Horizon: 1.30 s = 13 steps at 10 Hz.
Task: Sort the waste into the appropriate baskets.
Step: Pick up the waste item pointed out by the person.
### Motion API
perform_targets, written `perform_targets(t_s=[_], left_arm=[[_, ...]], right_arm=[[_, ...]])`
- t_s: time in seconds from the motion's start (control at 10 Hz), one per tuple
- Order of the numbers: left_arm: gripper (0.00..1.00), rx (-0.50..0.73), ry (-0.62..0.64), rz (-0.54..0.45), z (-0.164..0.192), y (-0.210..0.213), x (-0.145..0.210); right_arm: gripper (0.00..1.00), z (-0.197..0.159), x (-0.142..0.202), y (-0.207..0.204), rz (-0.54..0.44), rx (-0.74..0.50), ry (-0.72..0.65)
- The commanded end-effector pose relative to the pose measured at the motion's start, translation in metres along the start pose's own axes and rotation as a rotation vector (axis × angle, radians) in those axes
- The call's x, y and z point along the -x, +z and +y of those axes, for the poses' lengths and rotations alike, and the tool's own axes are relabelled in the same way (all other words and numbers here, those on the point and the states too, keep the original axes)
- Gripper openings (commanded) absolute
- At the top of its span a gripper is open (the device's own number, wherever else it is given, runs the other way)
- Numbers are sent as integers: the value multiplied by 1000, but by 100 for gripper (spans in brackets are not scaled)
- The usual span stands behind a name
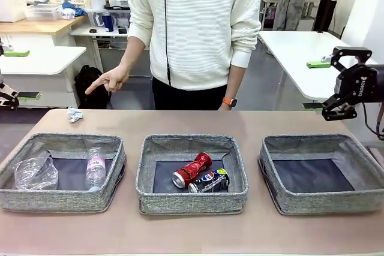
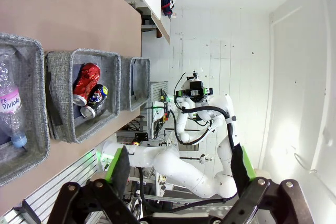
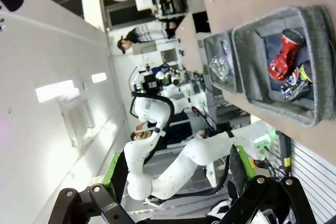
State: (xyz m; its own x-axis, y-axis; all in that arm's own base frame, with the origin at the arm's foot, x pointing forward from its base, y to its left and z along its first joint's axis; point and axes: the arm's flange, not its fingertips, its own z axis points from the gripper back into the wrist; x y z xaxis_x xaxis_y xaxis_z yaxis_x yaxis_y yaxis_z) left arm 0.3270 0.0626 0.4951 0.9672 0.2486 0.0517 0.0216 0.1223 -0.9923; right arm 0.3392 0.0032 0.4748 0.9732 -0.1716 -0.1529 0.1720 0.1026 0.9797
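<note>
Currently sorted as follows.
Middle basket [image 1: 192, 199]: crushed red can [image 1: 192, 169] touching a dark blue can [image 1: 209, 181] with the Pepsi logo.
Left basket [image 1: 60, 199]: clear plastic bag [image 1: 36, 172] beside a small bottle [image 1: 95, 168], pink label reading "Vivi…lo".
Right basket [image 1: 324, 199]: dark bottom bare.
Paper ball [image 1: 74, 114]: on the table [image 1: 192, 232] behind the left basket; the person's hand [image 1: 110, 79] points toward it.
Right gripper [image 1: 342, 85]: "ROBOTIQ" printed, raised off the table, fingers spread wide.
Left gripper [image 2: 178, 174]: fingers spread wide.

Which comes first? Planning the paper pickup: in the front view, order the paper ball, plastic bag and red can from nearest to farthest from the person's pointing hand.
From the pointing hand:
1. Paper ball, on the table below-left.
2. Red can, middle basket.
3. Plastic bag, left basket; nearly level with the can, too close to call.
</note>
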Motion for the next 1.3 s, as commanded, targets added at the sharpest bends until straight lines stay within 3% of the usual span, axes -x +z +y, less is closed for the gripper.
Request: perform_targets(t_s=[0.0,0.1,0.2,0.3,0.5,0.6,0.7,0.8,1.0,1.1,1.2], left_arm=[[100,-296,-252,-109,6,-3,-11],[100,-772,-484,-293,18,-2,-38],[100,-1041,-544,-217,28,0,-52],[100,-1235,-621,-245,33,2,-65],[100,-1449,-714,-143,46,1,-82],[100,-1502,-825,-123,47,-3,-85],[100,-1400,-912,-207,40,-7,-88],[100,-989,-633,-79,36,4,-90],[100,-989,-633,-79,36,4,-90],[100,-1073,-715,-90,37,-4,-94],[100,-1098,-672,-27,41,-5,-131]], right_arm=[[100,1,0,0,-2,-15,8],[100,1,0,0,-2,-15,8],[100,1,0,0,-2,-15,8],[100,1,0,0,-2,-15,8],[100,1,0,0,-2,-15,8],[100,1,0,0,-2,-15,8],[100,1,0,0,-2,-15,8],[100,1,0,0,-2,-15,8],[100,1,0,0,-2,-15,8],[100,1,0,0,-2,-15,8],[100,1,0,0,-2,-15,8]])
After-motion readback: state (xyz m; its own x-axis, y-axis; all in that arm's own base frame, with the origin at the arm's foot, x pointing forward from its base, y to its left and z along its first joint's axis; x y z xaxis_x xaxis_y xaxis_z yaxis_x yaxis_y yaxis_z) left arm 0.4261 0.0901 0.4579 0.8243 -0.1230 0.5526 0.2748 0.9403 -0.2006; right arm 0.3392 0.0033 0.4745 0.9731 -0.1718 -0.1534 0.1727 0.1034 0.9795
